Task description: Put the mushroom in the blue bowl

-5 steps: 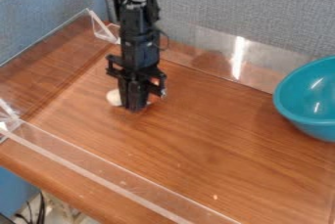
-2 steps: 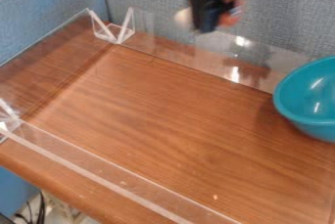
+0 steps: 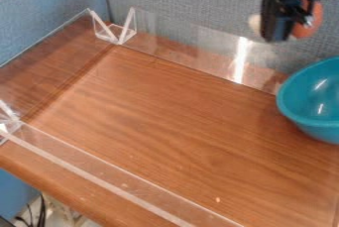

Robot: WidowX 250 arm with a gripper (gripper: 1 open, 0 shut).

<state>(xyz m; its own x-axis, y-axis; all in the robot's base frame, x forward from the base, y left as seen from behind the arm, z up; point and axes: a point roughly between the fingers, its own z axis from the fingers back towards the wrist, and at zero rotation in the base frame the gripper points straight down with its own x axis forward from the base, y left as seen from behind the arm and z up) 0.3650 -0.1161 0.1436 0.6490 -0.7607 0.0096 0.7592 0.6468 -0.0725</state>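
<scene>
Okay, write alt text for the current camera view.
A dark robot gripper holds a small mushroom aloft, up and slightly left of a glossy teal-blue bowl at the right edge of a brown wooden table.

A brown wooden desk (image 3: 159, 122) fills most of the view. A clear strip (image 3: 119, 181) runs along its near left side, and another transparent strip (image 3: 185, 55) lies toward the far side. Near that one's left end stands a clear, angular bracket (image 3: 114, 29). A grey textured wall (image 3: 185, 1) rises beyond, with a light-blue panel (image 3: 56, 11) at far left.
</scene>
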